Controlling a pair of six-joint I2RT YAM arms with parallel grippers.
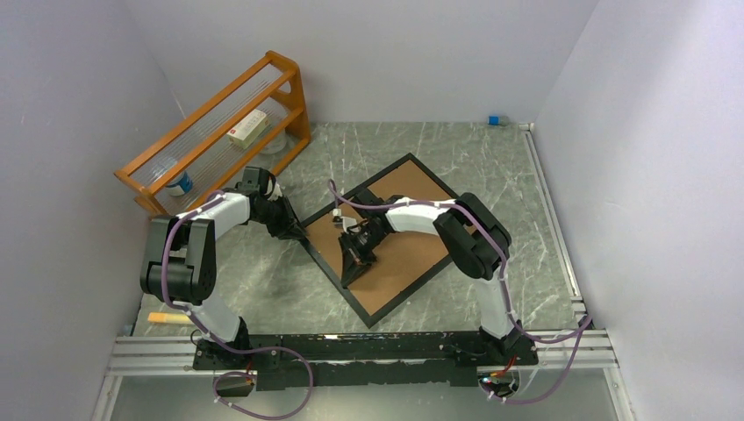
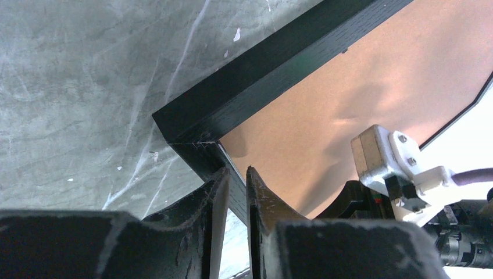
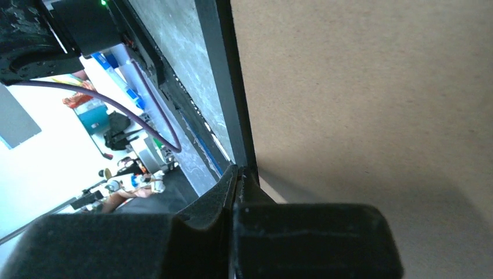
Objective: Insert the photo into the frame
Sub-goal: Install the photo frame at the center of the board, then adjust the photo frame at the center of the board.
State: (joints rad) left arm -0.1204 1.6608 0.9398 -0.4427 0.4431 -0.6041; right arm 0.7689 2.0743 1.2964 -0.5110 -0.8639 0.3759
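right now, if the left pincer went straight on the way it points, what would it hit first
The frame: its black corner rail lies right ahead of the left pincer, apparently running between its tips.

No text, brand, number or sign is showing clearly enough to be read in any view. In the upper left of the overhead view, a pale box [image 1: 248, 128] is lying on the orange wooden rack [image 1: 295, 88]. It is carrying a small red mark that is too small to read. At the lower left end of the same rack, a clear container [image 1: 180, 183] is showing a blue band, and its print is too blurred to make out.
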